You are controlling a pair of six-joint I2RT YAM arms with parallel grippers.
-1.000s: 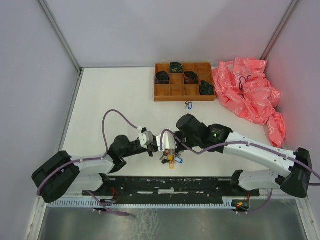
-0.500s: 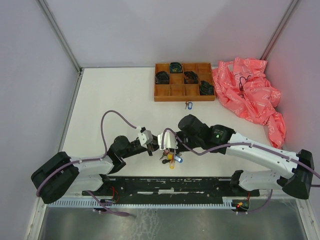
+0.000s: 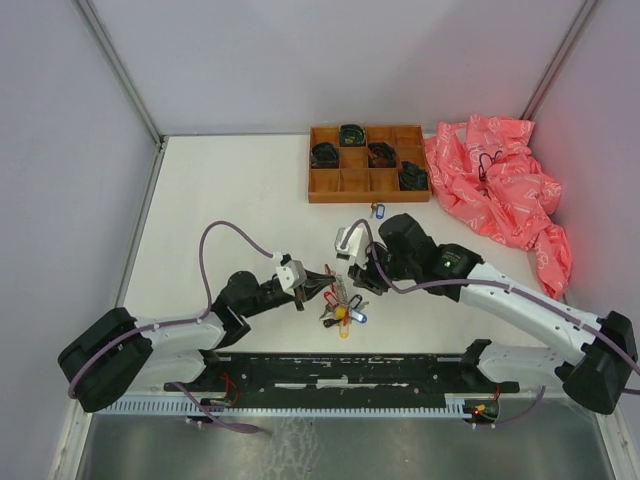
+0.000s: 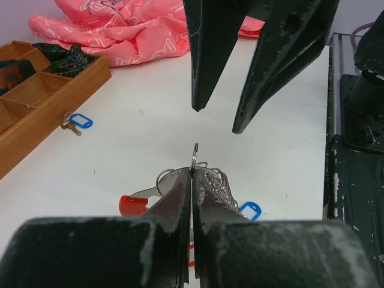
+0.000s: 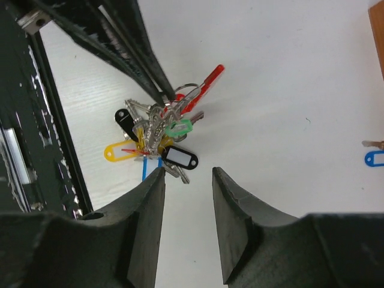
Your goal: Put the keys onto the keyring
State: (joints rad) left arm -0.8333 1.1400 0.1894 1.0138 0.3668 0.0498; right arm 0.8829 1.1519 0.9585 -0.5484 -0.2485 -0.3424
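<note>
Shiny wire keyring point(image 4: 195, 159) and keys point(image 5: 154, 129) with glossy plastic tags point(image 5: 182, 158); matt wooden tray point(image 3: 345, 197).

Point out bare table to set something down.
Widest bare table: between the left wall and the wooden tray, beyond the left arm. Crowded: around the keyring held by the left gripper, the right gripper open just beyond; also by the blue-tagged key and pink cloth.

White arms point(image 3: 520, 300), black joints point(image 3: 245, 293), looping purple cables point(image 3: 222, 224); left hand point(image 4: 192, 171) and right hand point(image 5: 187, 171) black, tapered.
</note>
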